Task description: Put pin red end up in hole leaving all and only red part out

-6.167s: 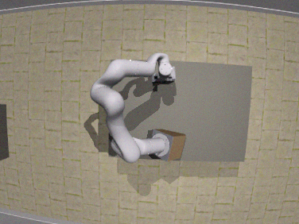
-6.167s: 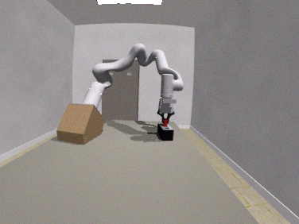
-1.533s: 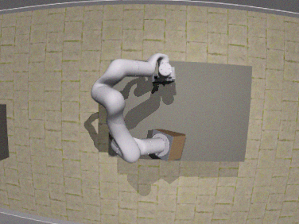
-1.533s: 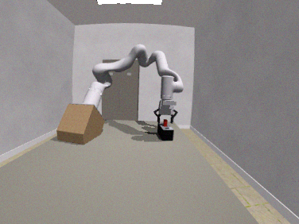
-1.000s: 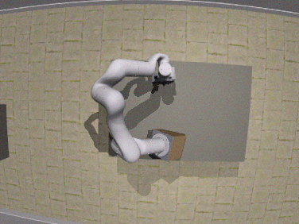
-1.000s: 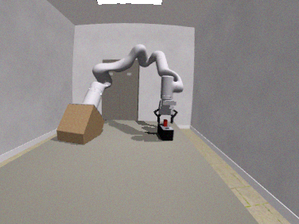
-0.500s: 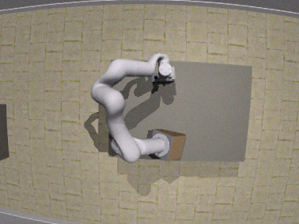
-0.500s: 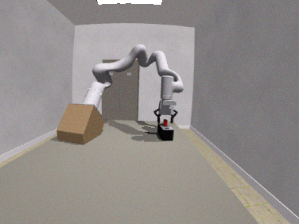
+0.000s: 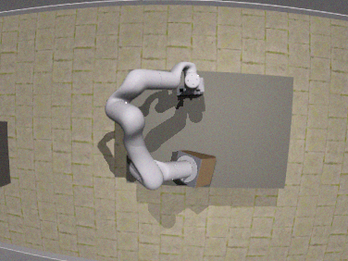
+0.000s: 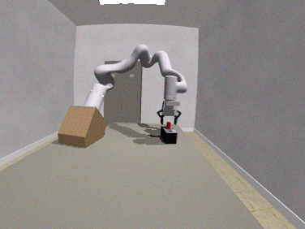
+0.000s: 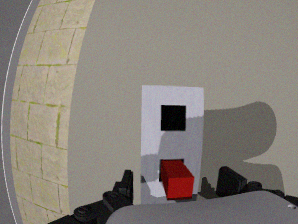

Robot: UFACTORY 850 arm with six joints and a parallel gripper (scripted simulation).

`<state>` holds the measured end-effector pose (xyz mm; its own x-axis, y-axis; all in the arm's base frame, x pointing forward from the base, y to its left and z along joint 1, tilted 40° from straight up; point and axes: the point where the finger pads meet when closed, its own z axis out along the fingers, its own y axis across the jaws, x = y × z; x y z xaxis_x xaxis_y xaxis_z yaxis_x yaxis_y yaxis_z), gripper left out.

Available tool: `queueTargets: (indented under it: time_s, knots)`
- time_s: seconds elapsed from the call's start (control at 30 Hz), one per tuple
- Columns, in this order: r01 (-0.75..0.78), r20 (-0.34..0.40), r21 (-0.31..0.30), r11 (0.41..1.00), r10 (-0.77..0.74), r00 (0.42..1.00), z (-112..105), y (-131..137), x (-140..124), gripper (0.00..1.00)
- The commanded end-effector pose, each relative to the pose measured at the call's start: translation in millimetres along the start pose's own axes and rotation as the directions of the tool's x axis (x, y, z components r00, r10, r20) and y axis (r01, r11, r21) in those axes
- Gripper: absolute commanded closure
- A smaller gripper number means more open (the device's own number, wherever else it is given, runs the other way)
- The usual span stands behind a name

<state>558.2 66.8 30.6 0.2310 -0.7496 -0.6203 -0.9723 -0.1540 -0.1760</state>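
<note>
The block [image 11: 172, 143] has a pale top with square holes. One open dark hole [image 11: 173, 117] shows in the wrist view. The pin [image 11: 177, 177] stands in a hole nearer the wrist camera, red end up, with only red showing above the block. In the exterior view the block [image 10: 169, 136] looks dark and the red pin end [image 10: 168, 124] sticks out of its top. My gripper [image 10: 169, 118] is open, directly above the block, with its fingers spread on either side of the pin and apart from it; it also shows in the wrist view [image 11: 174, 185]. In the top view the wrist [image 9: 191, 83] hides the block.
The arm's tan base box [image 10: 81, 126] stands at the left on the grey mat, also seen in the top view [image 9: 200, 168]. Tiled floor [image 9: 60, 55] surrounds the mat. Grey walls enclose the room.
</note>
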Motion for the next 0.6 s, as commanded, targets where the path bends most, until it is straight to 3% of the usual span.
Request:
queueTargets:
  time_s: [0.0,0.57]
  knots:
    - [0.000,0.000,0.001,1.000,0.000,1.000,-2,-1,0,0.00]
    - [0.000,0.000,0.001,1.000,0.000,1.000,-14,-1,0,0.00]
